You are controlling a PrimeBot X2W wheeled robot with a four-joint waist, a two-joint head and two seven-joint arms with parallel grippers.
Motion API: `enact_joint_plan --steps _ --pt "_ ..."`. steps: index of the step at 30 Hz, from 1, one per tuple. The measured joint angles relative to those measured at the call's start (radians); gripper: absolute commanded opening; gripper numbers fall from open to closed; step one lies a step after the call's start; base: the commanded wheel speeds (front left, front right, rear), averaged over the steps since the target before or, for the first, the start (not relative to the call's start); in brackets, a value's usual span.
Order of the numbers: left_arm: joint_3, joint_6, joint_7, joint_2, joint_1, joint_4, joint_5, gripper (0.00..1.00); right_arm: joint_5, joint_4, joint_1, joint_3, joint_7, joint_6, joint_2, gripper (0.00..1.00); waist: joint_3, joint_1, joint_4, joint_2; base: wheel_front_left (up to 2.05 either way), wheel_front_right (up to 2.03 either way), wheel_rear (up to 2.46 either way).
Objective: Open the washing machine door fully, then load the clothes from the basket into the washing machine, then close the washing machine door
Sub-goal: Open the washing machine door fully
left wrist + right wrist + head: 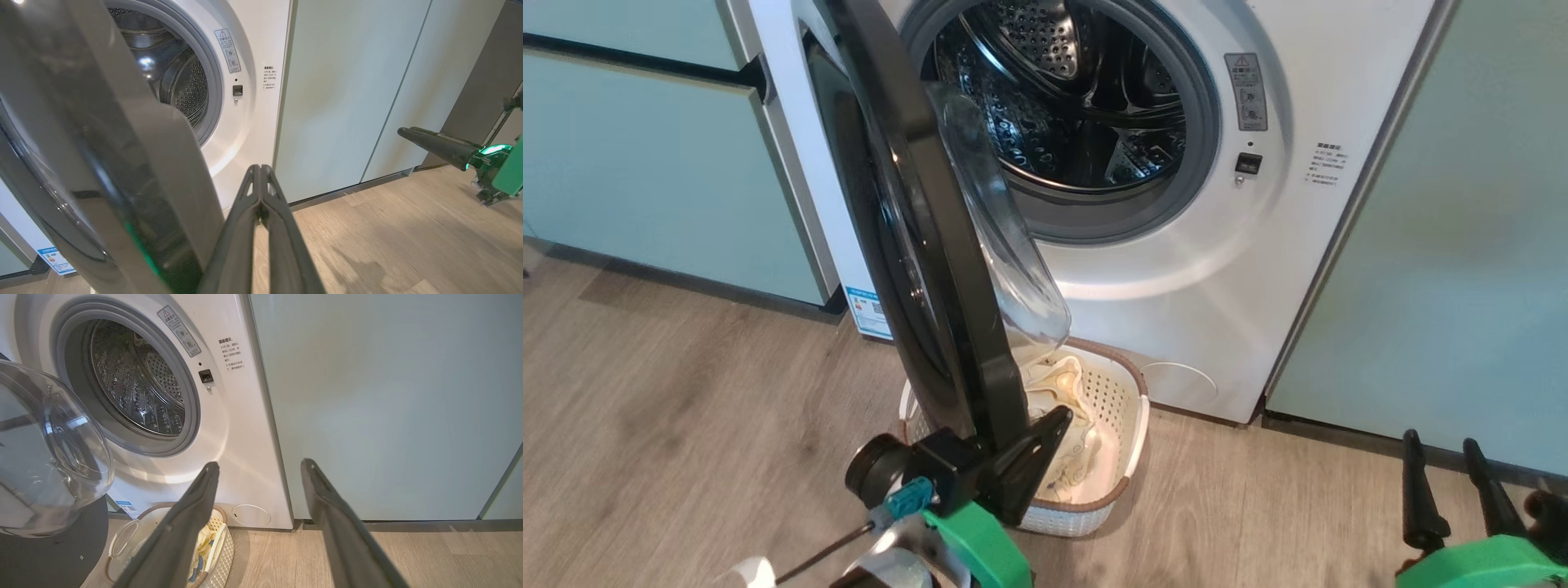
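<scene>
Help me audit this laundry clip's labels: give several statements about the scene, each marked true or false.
1. The washing machine door stands open, swung away from the opening. True.
2. The drum of the washing machine has garments in it. False: the drum looks empty; the clothes lie in the basket.
3. The left end effector is shut. True.
4. The right end effector is clamped on a garment. False: it is open and holds nothing.
5. The basket stands on the floor in front of the machine. True.
</scene>
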Motion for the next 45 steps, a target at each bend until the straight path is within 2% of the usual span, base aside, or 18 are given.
enact_joint_plan --steps 15,30,45 --pt "0.008 0.020 0.009 0.019 0.001 -0.032 -0.010 0.00 0.000 0.001 0.001 -0.002 0.000 0.000 0.006 1.00 0.004 0.0000 0.052 0.0000 0.00 0.00 0.00" --pt "0.013 0.024 0.044 0.085 0.024 -0.091 -0.016 0.00 0.000 0.004 0.001 -0.001 0.000 0.000 0.008 1.00 0.006 0.0000 0.084 0.0000 0.00 0.00 0.00" --pt "0.024 0.044 0.052 0.107 0.057 -0.123 -0.027 0.00 0.004 0.005 0.001 -0.002 0.000 0.000 0.018 1.00 0.004 0.0000 0.139 0.0000 0.00 0.00 0.00"
